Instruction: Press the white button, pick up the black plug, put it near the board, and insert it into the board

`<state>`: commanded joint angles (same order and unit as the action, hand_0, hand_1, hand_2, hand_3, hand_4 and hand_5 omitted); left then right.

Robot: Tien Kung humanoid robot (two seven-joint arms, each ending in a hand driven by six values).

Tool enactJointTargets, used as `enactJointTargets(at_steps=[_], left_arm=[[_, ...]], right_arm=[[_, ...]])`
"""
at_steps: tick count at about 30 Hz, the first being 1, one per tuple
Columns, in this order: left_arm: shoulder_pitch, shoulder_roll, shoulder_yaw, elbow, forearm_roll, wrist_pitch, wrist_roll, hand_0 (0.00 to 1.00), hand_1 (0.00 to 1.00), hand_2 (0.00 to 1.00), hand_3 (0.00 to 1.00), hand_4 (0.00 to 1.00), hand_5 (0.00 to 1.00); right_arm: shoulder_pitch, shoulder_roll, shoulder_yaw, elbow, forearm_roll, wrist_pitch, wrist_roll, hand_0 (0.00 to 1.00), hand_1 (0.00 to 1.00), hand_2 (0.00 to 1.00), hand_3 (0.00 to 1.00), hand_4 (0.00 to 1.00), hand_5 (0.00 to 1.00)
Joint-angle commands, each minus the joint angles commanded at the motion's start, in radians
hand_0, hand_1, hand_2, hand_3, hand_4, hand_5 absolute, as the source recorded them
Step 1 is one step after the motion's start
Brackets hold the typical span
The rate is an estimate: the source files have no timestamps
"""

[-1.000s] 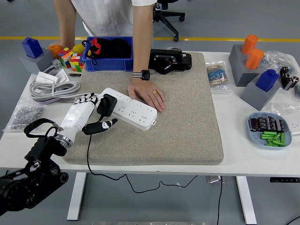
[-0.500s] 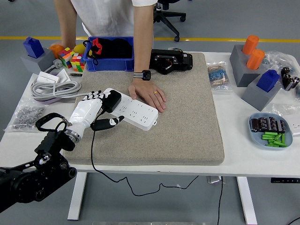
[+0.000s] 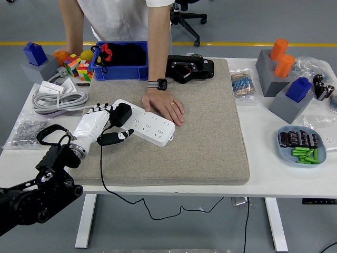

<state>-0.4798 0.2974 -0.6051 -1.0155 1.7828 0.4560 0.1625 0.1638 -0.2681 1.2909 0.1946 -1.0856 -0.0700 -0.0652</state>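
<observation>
On a grey felt mat over the white table, the left hand grips the black plug.

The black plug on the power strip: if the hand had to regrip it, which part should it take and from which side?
Probably the black plug's blocky body, pinched across its sides from the table's left, where the left hand already is. Its cord trails toward the near edge, and a person's hand rests beside the power strip to the right, blocking that side.
</observation>
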Motion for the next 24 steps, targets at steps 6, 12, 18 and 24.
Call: enactJointTargets(at_steps=[6, 12, 18, 24], left_arm=[[0.006, -0.002, -0.014, -0.011, -0.023, 0.029, -0.034, 0.998, 0.973, 0.902, 0.821, 0.859, 0.7], [0.01, 0.0, -0.052, -0.057, -0.061, 0.087, -0.098, 0.998, 0.973, 0.902, 0.821, 0.859, 0.7], [0.018, -0.005, -0.111, -0.128, -0.067, 0.139, -0.144, 0.998, 0.998, 0.98, 0.944, 0.861, 0.76], [0.038, -0.018, -0.182, -0.137, -0.078, 0.167, -0.166, 0.998, 0.998, 0.98, 0.944, 0.861, 0.76]], right_arm=[[0.002, 0.001, -0.003, 0.001, 0.002, 0.0, 0.001, 0.621, 0.592, 0.58, 0.58, 0.648, 0.363], [0.002, 0.001, 0.0, 0.0, 0.001, 0.0, 0.0, 0.621, 0.592, 0.58, 0.58, 0.648, 0.363], [0.001, 0.001, 0.001, 0.0, -0.001, 0.0, 0.0, 0.621, 0.591, 0.58, 0.581, 0.648, 0.363], [0.001, 0.004, 0.002, 0.001, -0.003, 0.001, -0.001, 0.621, 0.591, 0.58, 0.581, 0.648, 0.363]])
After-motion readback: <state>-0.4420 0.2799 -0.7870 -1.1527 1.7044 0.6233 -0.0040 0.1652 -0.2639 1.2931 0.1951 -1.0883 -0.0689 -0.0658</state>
